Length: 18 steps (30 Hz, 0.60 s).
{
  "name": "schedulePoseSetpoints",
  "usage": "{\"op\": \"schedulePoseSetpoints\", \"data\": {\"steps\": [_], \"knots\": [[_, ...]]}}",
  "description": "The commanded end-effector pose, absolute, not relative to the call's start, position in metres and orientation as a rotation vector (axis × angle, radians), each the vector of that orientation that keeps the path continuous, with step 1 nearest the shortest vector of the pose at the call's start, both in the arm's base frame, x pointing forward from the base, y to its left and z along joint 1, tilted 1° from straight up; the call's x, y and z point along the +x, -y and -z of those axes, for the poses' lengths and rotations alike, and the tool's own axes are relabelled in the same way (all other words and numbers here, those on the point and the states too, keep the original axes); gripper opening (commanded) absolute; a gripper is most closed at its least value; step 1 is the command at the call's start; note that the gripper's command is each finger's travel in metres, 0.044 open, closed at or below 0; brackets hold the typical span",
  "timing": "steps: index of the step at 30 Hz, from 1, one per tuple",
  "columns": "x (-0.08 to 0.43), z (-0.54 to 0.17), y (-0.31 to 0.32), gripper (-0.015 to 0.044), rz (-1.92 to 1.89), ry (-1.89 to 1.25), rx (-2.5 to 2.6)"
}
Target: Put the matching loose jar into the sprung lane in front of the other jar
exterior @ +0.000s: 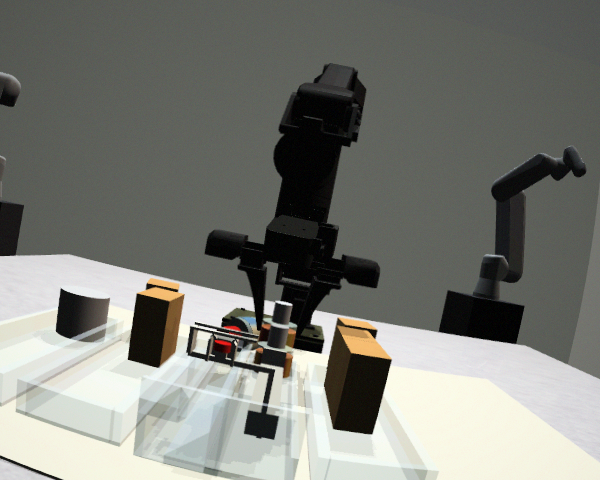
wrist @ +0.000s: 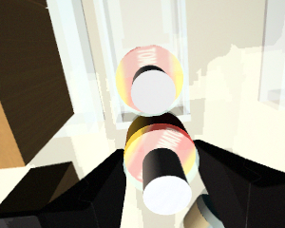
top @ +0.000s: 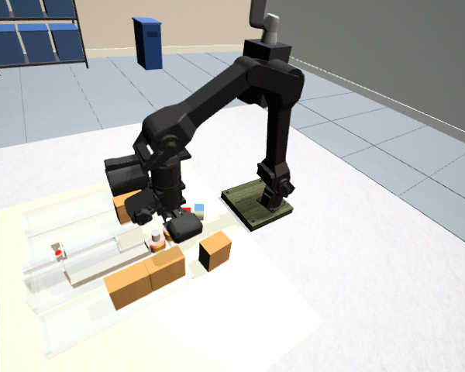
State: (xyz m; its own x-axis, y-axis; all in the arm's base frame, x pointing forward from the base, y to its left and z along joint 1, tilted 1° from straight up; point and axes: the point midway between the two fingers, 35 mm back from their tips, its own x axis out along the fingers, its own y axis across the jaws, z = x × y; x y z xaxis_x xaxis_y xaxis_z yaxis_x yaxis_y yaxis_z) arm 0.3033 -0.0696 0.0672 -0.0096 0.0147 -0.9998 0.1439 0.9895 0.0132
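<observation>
My gripper [top: 165, 230] [exterior: 281, 330] [wrist: 159, 151] is shut on the loose jar [top: 167, 234] [exterior: 291, 335] [wrist: 182, 151], which has a pink top, an amber body and a grey knob. It holds the jar upright at the front end of the sprung lane. The matching lane jar [top: 156, 243] [exterior: 287, 363] [wrist: 149, 58] stands just behind it. The two look very close; whether they touch is unclear. The held jar partly hides the low front stop [wrist: 182, 117]. Its underside is hidden, so its height over the lane floor cannot be told. No dark pusher edge [top: 147, 246] shows behind the lane jar.
Orange blocks [top: 164, 262] [exterior: 359, 382] [wrist: 28, 71] stand in the neighbouring lane, with a single block [top: 215, 251] [wrist: 45, 187] in front. Another block [exterior: 155, 325] and a grey cylinder [exterior: 82, 315] stand across. A blue-and-cream jar [top: 199, 211] [wrist: 199, 215] lies near the gripper.
</observation>
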Motion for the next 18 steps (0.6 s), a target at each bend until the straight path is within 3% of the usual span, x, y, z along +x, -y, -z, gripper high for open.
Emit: {"op": "schedulePoseSetpoints", "data": {"steps": [1,18], "knots": [[0.3128,-0.0701,0.0708,0.0,0.107,-1.552,0.127],[0.3202,-0.0709,0.0719,0.0,0.107,-1.551,0.127]]}}
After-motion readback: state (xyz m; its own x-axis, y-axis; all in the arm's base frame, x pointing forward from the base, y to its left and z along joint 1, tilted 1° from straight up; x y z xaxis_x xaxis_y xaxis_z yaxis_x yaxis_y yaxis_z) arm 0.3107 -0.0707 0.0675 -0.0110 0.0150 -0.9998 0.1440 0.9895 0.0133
